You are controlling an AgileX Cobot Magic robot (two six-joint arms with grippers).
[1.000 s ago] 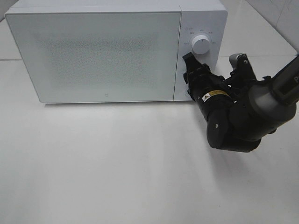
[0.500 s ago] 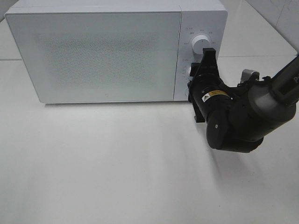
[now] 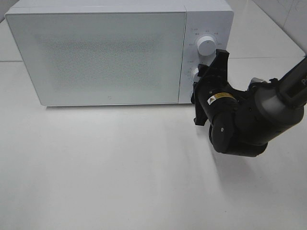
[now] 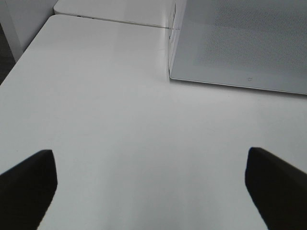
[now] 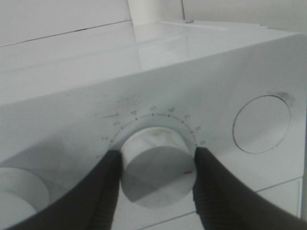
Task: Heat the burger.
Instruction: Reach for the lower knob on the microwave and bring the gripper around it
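A white table (image 3: 120,182) fills the exterior high view, and pale wall tiles stand behind it. At the far side of the table sits a white microwave (image 3: 96,52). Its wide frosted door (image 3: 100,55) is closed, and nothing can be made out through it. The burger does not show in any view, so I cannot tell where it is.

The black right arm (image 3: 254,120) reaches in from the right side toward the control panel (image 3: 207,28) of the microwave. The right gripper (image 5: 156,154) is partly open and holds the lower knob (image 5: 156,167): one dark finger (image 5: 108,187) lies against one side of the knob and the other against the opposite side. The left gripper (image 4: 151,191) hovers above bare table near the front corner of the microwave. Its jaws are wide apart and hold nothing.

The upper knob (image 3: 206,45) is free, just above the right gripper. Around the lower knob runs an arc of small numbers (image 5: 152,111). On its face, near one finger, is a small red mark (image 5: 188,171). Beside the knob is a round button (image 5: 261,123).
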